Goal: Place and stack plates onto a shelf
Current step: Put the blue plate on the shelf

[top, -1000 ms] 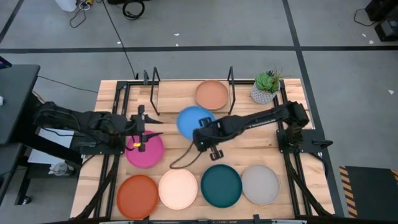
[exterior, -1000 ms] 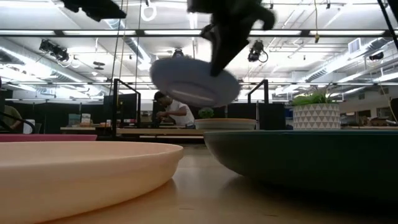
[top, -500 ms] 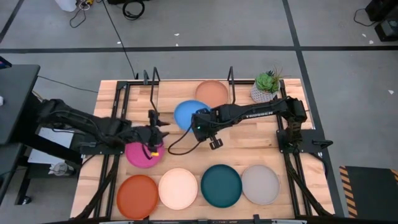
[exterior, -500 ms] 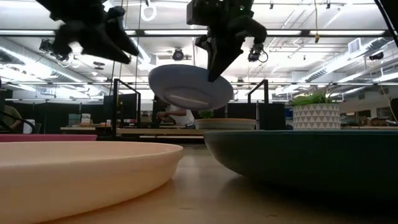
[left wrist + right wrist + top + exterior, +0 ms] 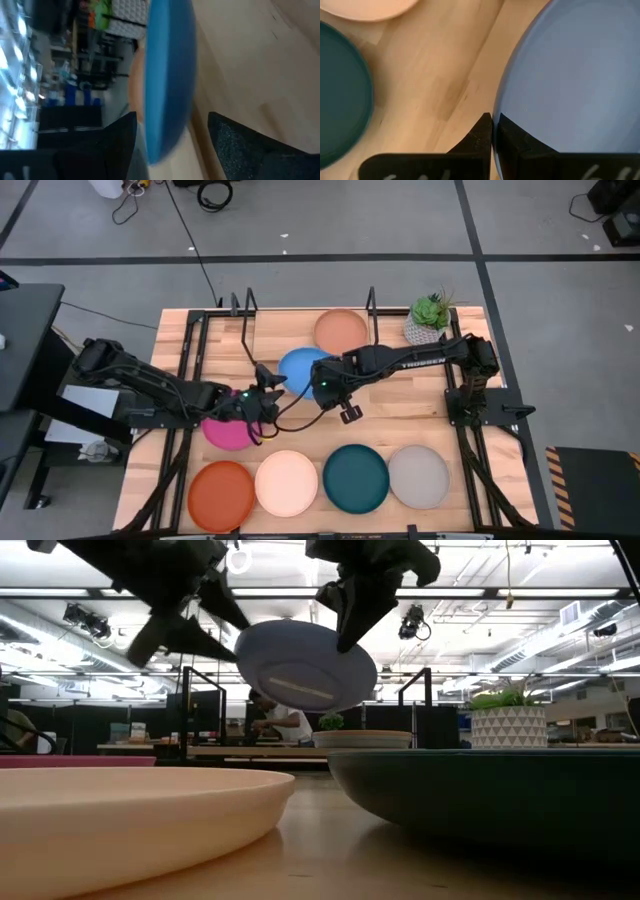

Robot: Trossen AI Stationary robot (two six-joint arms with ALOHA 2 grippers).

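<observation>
Mid-frame, right gripper (image 5: 323, 386) has its jaws clamped on the blue plate's (image 5: 303, 370) rim; left gripper (image 5: 262, 395) jaws gape around the opposite edge. Stiff, light, probably slippery; grip the rim.

grey floor (image 5: 300, 230) – black floor lines | ceiling strip lights (image 5: 480, 592) – bright room

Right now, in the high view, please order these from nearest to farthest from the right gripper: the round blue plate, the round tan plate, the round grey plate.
From the right gripper:
1. Round blue plate, clamped at its rim, mid-table.
2. Round tan plate, behind it, on the shelf.
3. Round grey plate, front row, right end.
</observation>
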